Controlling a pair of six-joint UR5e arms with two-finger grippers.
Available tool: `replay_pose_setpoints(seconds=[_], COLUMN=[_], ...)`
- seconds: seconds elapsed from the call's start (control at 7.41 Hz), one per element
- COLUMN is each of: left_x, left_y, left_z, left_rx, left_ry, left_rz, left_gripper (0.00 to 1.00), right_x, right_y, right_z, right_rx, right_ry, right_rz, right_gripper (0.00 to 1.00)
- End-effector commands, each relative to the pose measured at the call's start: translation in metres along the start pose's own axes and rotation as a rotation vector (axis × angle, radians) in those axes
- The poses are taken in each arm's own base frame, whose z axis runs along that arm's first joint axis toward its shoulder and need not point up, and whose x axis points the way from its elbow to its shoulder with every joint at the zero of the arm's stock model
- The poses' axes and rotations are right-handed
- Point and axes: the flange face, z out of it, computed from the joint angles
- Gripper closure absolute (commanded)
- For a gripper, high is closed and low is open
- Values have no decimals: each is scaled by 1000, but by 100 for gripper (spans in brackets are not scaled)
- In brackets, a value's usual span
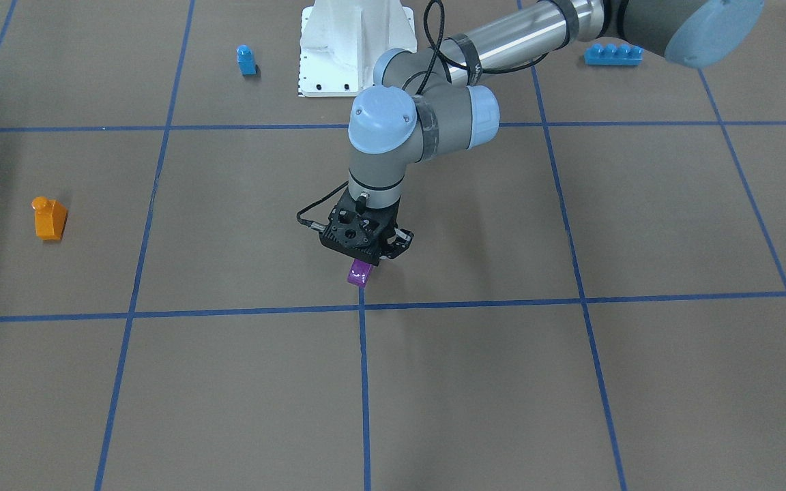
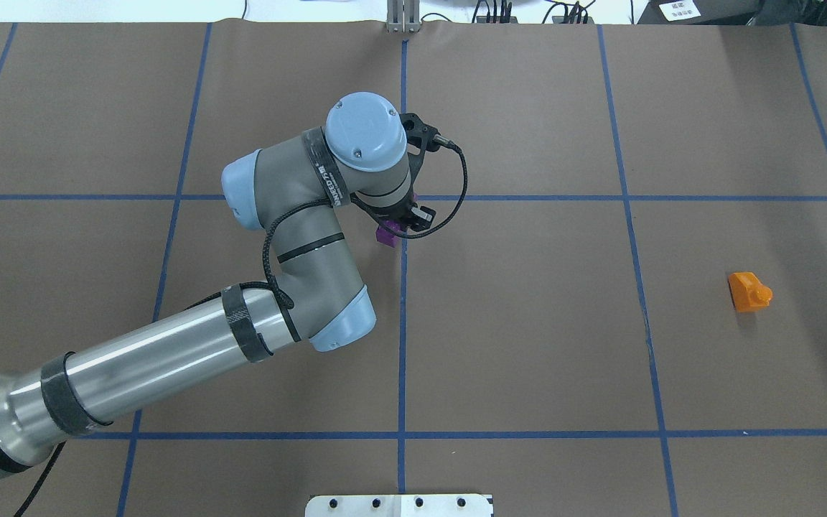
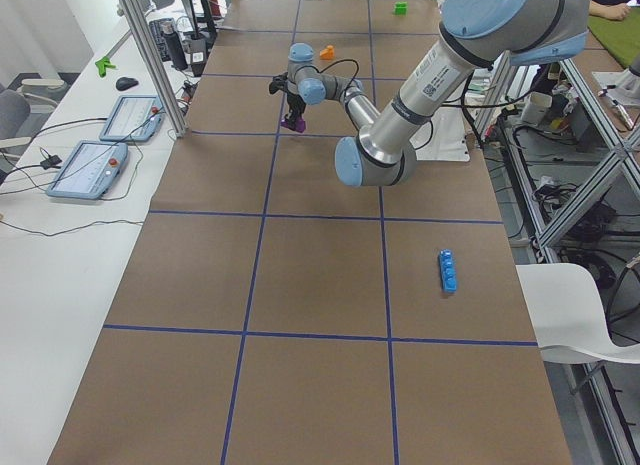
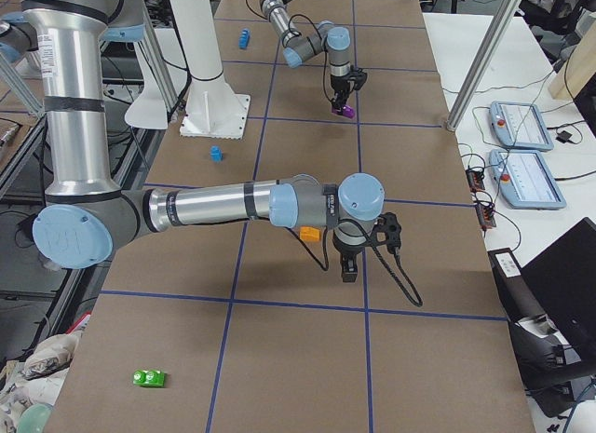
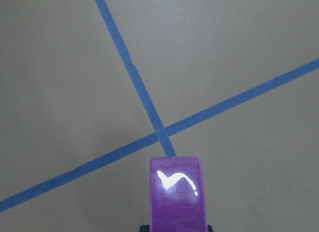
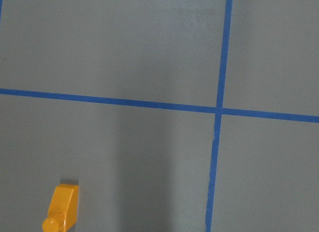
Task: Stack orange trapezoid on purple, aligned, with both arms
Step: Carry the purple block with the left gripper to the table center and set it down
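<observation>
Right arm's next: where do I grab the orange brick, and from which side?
Come straight down from above: the orange brick stands upright, stud up. Clamp its two flat parallel sides, below the stud, not the sloped face, where the grip would probably slip.

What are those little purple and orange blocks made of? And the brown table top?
Purple block: likely hard plastic, glossy; a bright white glare sits on it. Orange block: seemingly the same smooth plastic. Table top: matte brown, paper-like sheet; no glare.
</observation>
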Motion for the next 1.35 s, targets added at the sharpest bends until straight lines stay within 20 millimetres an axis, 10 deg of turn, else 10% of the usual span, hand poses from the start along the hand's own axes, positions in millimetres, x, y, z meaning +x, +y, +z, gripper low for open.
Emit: replay_pose_setpoints(seconds=[0.0,0.27,0.67,1.21], left_x=[4,4,10,-3], left_y=[2,1,-1,-20], left_z=[20,22,29,17], left_rx=[-6,-6,60,141], left_ry=[2,2,32,16], left_rz=[7,7,27,10], left_gripper=[100,100,0,0], right_x=[-3,-3,-3,-8], right_y=[0,-1,-2,-6], right_z=[-1,-1,-1,-5], right_rx=[3,3,3,11], right_ry=[-8,-7,-8,-7], right_rz=[-3,-4,-4,-13], right_gripper=[0,0,0,0])
